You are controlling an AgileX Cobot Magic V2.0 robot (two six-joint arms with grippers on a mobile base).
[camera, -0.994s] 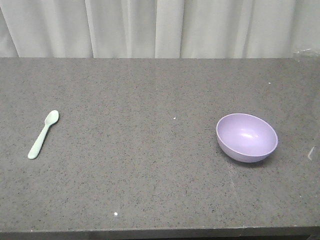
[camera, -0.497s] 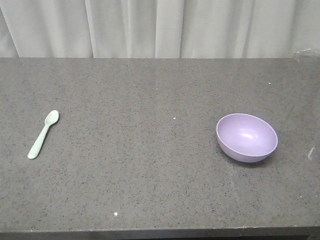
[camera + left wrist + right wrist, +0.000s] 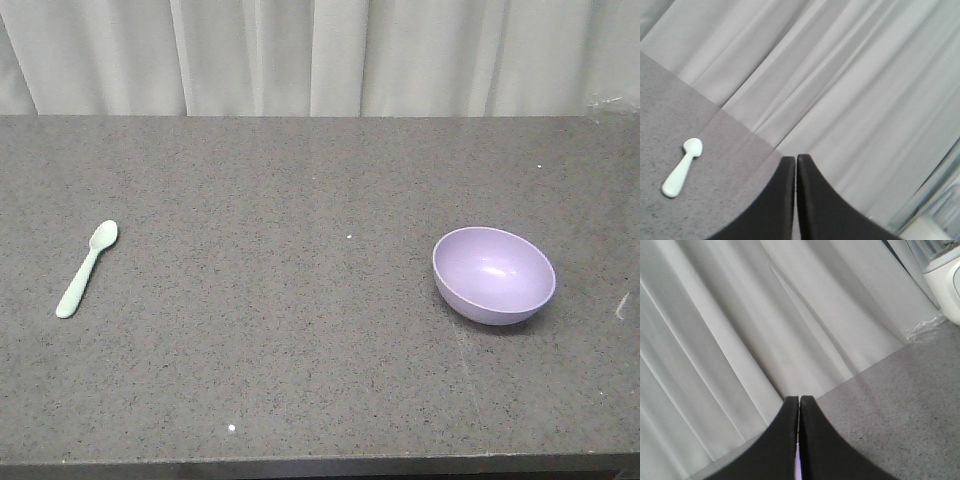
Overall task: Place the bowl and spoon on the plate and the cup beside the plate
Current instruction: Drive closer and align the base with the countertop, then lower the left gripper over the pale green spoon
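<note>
Table (image 3: 300,350): dark grey speckled counter that fills the front view. A pale pleated curtain (image 3: 320,55) hangs along its far edge.
Spoon (image 3: 87,268): mint green, lying flat on the table at the left. Its head points far and slightly right, its handle near-left. Nothing touches it.
Bowl (image 3: 494,275): lavender, sitting on the table at the right, open side up, nothing inside.
Spoon vs bowl: well apart, on opposite sides of the table, at about the same depth.
Left gripper (image 3: 795,157): black fingers pressed together with only a hairline slit between them, holding nothing. It is raised over the table. In the left wrist view the spoon lies off to its left, not touching it.
Right gripper (image 3: 799,399): black fingers closed tip to tip, holding nothing. A thin lavender strip shows through the slit low down.
White object (image 3: 946,285): rounded white casing at the top right of the right wrist view, past the table edge; cannot tell what it is. Crinkled clear film (image 3: 922,327) lies just below it at the table edge.
</note>
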